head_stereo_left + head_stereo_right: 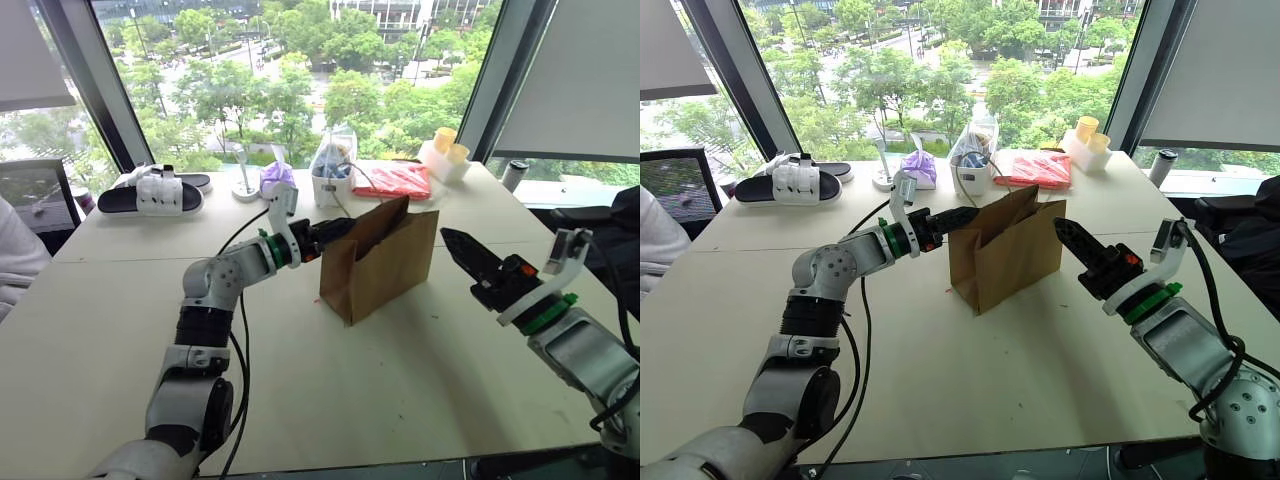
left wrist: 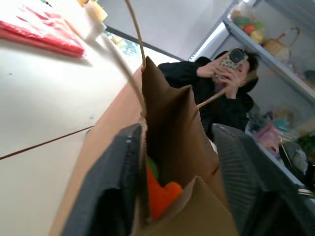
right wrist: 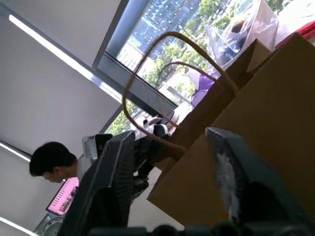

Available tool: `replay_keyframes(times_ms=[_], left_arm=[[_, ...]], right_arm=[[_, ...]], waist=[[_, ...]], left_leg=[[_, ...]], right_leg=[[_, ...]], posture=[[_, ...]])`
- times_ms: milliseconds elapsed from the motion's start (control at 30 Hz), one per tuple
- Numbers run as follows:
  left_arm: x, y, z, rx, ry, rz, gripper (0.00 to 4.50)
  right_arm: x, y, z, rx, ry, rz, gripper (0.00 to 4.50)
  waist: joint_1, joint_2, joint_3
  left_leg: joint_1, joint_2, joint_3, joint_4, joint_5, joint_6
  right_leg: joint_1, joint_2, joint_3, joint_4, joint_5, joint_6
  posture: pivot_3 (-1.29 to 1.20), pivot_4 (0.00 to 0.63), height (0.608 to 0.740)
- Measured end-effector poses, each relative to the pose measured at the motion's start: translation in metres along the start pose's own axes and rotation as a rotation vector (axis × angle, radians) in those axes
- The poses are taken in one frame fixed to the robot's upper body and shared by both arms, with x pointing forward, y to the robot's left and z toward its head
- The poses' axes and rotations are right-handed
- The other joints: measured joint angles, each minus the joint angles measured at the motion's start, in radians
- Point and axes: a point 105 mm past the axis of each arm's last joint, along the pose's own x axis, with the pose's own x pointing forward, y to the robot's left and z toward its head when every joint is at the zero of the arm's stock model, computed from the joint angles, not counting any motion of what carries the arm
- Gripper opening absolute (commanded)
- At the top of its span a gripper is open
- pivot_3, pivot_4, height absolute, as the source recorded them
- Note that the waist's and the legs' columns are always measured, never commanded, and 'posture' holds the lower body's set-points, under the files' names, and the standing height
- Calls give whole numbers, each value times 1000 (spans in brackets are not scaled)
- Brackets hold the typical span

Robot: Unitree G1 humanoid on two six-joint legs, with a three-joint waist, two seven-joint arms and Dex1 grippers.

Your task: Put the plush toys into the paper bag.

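Note:
The brown paper bag (image 1: 385,265) stands upright and open-topped in the middle of the table (image 1: 400,400). Inside it lie the plush toys: the orange one (image 2: 160,196) with a bit of the green one (image 2: 152,167) behind it. My left gripper (image 1: 335,232) is at the bag's left top edge, open, its fingers (image 2: 115,187) astride the bag's rim with the paper wall between them. My right gripper (image 1: 465,255) hovers open just right of the bag, level with its top, nothing in it. The bag's cord handles (image 3: 147,88) arch up in the right wrist view.
At the table's far side lie a black-and-white slipper (image 1: 155,195), a purple lump (image 1: 277,178), a clear plastic bag with blue contents (image 1: 333,165), a red packet (image 1: 392,180) and yellow cups (image 1: 445,145). A person (image 2: 231,64) holds up a phone beyond the bag.

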Motion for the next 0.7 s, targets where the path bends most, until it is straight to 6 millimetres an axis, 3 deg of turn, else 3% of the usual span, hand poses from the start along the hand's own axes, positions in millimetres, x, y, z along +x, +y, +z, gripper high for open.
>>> replay_keyframes(times_ms=[33, 67, 167, 300, 400, 500, 567, 700], left_arm=[[-1, 1, 3, 13, -10, 0, 4357], [-2, 1, 5, 22, -18, -5, 4437], [-11, -1, 15, 37, -44, -56, 4437], [-33, -7, 35, 92, -82, -130, 4437], [-52, -10, 33, 203, -40, -159, 4437], [-62, -3, 1, 276, 68, -154, 4500], [-61, 1, -17, 265, 101, -154, 4500], [-59, -3, -14, 298, 80, -163, 4500]], right_arm=[[1, 1, 0, -13, -1, 2, 4412], [2, 2, 1, -20, -5, 4, 4448], [-1, 7, -2, -55, -2, 28, 4448], [-4, 5, -30, -169, 135, 20, 4448], [1, 1, -44, -221, 191, 12, 4448], [9, -13, -54, -298, 226, -34, 3613], [10, -24, -63, -340, 263, -60, 2639], [14, -29, -77, -374, 298, -58, 589]], waist=[[0, 0, 0], [0, 0, 0], [0, 0, 0], [-8, 0, 0], [-16, 1, 0], [-19, 1, -1], [-9, 0, 0], [-2, 0, 0]], left_leg=[[0, 0, 0, 0, 0, 0], [0, 0, 0, 0, 0, 0], [-1, 0, 0, -1, 0, 0], [0, 0, 0, -1, 0, 0], [1, 0, 0, -1, 0, 0], [0, 0, -1, -1, 0, 0], [-1, 0, -1, 0, 0, 0], [-1, 0, -2, -1, 0, 0]], right_leg=[[0, 0, 0, 0, 0, 0], [0, 0, 0, -1, 0, 0], [0, 0, 0, -2, 0, 0], [-1, 0, 0, -2, 0, 0], [0, 0, 0, -1, 0, 0], [1, 0, 0, -2, 0, 0], [0, 0, 0, -2, 0, -1], [0, 0, 0, -2, 0, -1]], posture=[[0, 150, 740], [0, 150, 740], [0, 150, 740], [0, 150, 740], [0, 150, 740], [0, 150, 740], [0, 150, 740], [0, 150, 740]])
